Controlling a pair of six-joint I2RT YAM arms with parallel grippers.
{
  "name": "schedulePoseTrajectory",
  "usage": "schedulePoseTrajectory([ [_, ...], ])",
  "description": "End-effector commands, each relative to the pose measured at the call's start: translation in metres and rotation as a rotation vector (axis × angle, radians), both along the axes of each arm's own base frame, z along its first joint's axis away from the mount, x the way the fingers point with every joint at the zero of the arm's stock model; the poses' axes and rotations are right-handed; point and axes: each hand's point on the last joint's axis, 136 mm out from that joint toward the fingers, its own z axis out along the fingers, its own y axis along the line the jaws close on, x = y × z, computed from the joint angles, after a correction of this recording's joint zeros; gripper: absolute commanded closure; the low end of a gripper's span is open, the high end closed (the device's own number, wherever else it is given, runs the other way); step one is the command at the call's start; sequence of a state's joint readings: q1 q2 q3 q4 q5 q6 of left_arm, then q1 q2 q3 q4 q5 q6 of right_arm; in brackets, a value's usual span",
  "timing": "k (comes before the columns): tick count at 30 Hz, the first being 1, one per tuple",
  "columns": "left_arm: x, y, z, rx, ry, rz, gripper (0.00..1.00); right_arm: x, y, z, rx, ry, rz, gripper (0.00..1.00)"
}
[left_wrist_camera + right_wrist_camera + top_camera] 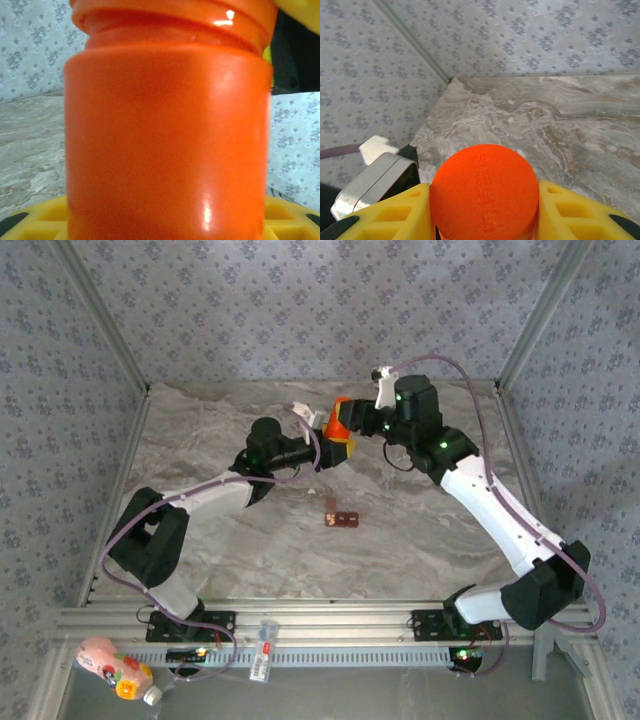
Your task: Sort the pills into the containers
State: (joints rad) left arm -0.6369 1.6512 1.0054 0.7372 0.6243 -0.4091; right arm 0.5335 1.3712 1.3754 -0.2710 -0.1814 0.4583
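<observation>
An orange bottle (338, 430) is held above the back middle of the table between both arms. My left gripper (333, 448) is shut on its body (167, 140), with yellow fingers (40, 217) showing at either side of the bottle's base. My right gripper (350, 418) comes in from the right and is shut on the bottle's round orange cap (484, 190), its yellow fingers (395, 215) pressed against both sides. The containers (340, 519), a small reddish-brown strip of compartments, lie on the table in front of the bottle. The pills are hidden.
The marble table (420, 540) is walled by patterned panels at the back and sides. A pink and yellow bottle (115, 668) and a small white item (263, 650) lie off the table's near edge, by the left arm's base.
</observation>
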Motion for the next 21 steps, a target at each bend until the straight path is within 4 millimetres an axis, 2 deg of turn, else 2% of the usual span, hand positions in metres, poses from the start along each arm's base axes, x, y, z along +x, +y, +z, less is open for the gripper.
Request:
schedulePoseTrajectory([
  [1, -0.011, -0.009, 0.044, -0.042, -0.156, 0.000, 1.00, -0.005, 0.012, -0.021, 0.011, 0.111, -0.048, 0.58],
  [6, -0.009, -0.009, 0.040, -0.033, -0.159, 0.014, 1.00, -0.006, 0.014, -0.009, 0.030, 0.093, -0.044, 0.55],
  [8, -0.008, -0.008, 0.039, -0.035, -0.162, 0.022, 1.00, -0.010, 0.015, -0.004, 0.034, 0.094, -0.010, 0.47],
  [9, -0.008, -0.008, 0.039, -0.037, -0.163, 0.023, 1.00, -0.012, 0.012, 0.001, 0.041, 0.084, -0.005, 0.39],
  [11, -0.008, -0.007, 0.040, -0.043, -0.162, 0.027, 1.00, -0.017, 0.005, 0.017, 0.071, 0.047, 0.014, 0.29],
  [15, -0.011, -0.003, 0.044, -0.058, -0.167, 0.015, 1.00, -0.034, -0.014, 0.052, 0.141, -0.058, 0.078, 0.17],
  [17, -0.013, -0.002, 0.047, -0.066, -0.166, -0.003, 1.00, -0.040, -0.024, 0.063, 0.151, -0.099, 0.117, 0.15],
  [21, -0.023, -0.003, 0.055, -0.109, -0.162, -0.070, 1.00, -0.045, -0.036, 0.070, 0.155, -0.136, 0.190, 0.14],
])
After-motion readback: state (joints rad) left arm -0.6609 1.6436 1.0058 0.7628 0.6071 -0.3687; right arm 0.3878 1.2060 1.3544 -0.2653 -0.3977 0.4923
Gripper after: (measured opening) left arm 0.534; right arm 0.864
